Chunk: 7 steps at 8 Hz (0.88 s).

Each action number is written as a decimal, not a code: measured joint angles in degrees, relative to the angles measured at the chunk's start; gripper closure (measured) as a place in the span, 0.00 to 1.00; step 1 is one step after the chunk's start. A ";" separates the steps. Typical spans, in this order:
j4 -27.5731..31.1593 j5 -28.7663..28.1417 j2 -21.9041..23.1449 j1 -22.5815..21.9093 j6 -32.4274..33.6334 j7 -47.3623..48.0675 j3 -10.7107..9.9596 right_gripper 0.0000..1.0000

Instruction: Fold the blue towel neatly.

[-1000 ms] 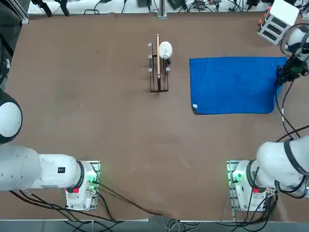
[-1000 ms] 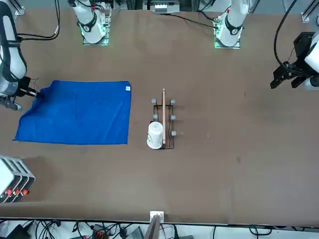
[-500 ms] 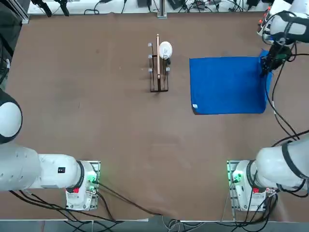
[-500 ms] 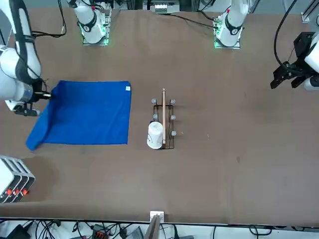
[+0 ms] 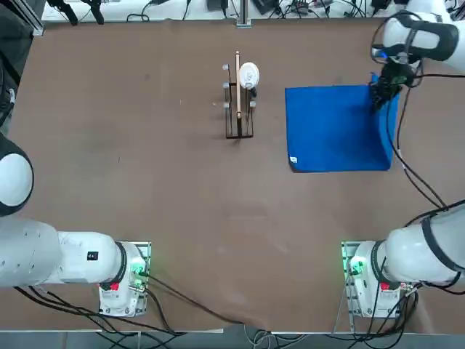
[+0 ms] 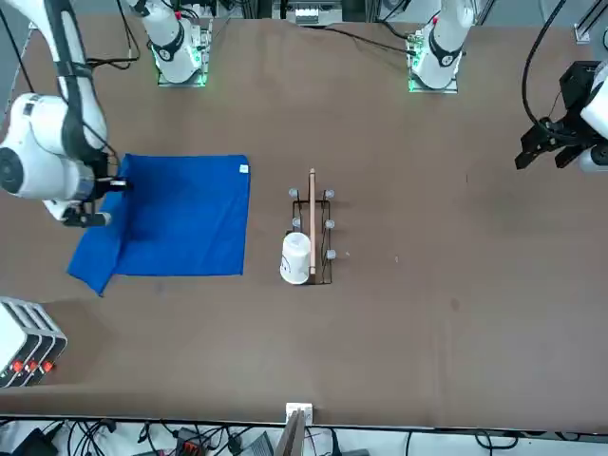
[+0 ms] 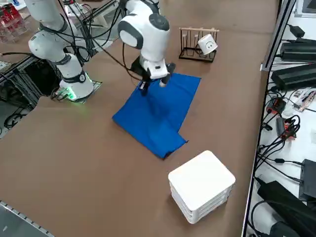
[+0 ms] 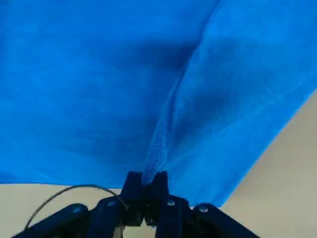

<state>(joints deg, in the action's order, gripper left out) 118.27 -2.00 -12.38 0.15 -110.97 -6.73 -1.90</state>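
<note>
While pinching blue towel (image 5: pixel 334 127), right end effector (image 5: pixel 378 91) raised

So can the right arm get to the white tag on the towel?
Probably yes, but not right now. The tag lies uncovered at the towel's near corner, yet the right tool is shut on the far edge, lifting it.

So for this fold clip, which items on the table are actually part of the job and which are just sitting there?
Part of the job:
- blue towel, one edge lifted off the table
- right gripper, shut on that lifted edge

Just lying about:
- wire rack with a white cup on it, apart from the towel
- white stacked box near the table's far right corner
</note>
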 joint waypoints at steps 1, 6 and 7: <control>0.00 -0.42 -0.06 -3.54 0.00 1.19 0.07 0.97; -0.30 -0.56 -0.07 -17.14 0.03 3.11 0.23 0.97; -0.29 -0.57 -0.07 -19.93 0.21 3.12 0.25 0.97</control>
<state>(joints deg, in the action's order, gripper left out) 117.98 -2.56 -12.44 -19.78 -110.76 -3.61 -1.65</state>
